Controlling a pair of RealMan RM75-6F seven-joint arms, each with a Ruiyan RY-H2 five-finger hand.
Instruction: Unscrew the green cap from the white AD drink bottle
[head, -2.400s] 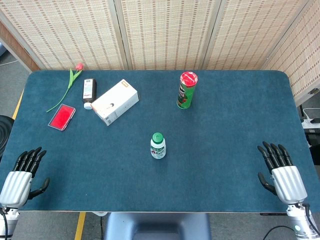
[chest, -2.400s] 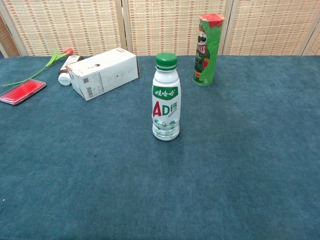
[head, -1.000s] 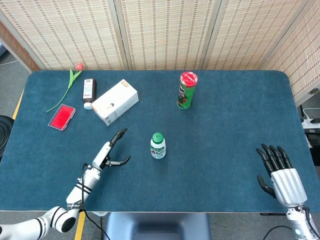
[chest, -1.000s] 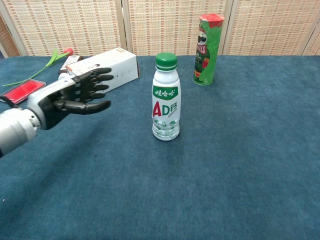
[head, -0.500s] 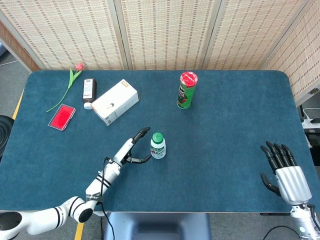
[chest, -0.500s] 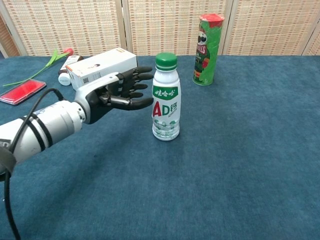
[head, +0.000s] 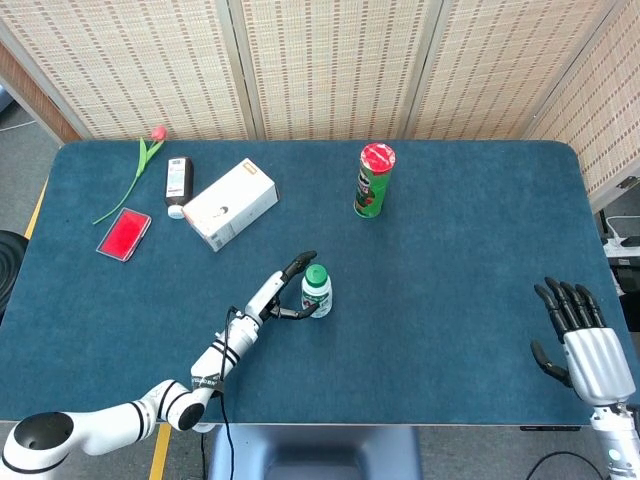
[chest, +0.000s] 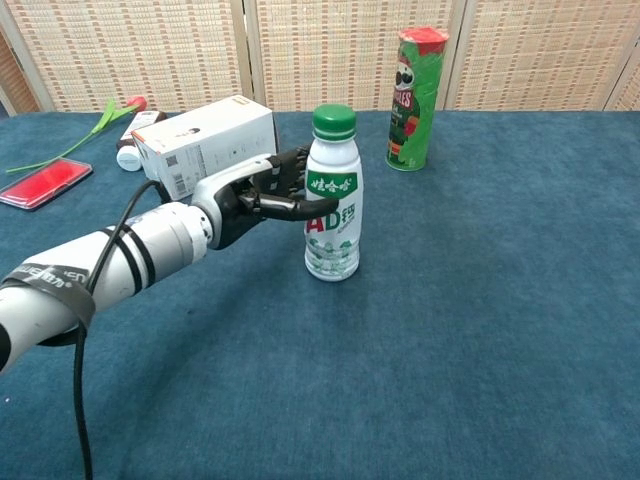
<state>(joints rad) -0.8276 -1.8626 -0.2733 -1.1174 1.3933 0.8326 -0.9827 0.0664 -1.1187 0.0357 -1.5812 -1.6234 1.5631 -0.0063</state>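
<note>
AD drink bottle (chest: 332, 210) upright mid-table, green cap (chest: 333, 121) on. Left hand (chest: 262, 193) at bottle's side, thumb across label, fingers behind; firm grip or just touching — can't tell. Right hand (head: 582, 333) spread, empty, near table's right edge.

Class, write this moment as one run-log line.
left hand: reaching AD bottle | green cap: on | right hand: idle

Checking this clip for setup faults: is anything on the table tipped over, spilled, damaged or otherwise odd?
No spill or damage shows. The AD bottle stands upright, green cap on, left hand at its side. The chip can is upright. Only the small dark bottle lies on its side beside the white box.
</note>
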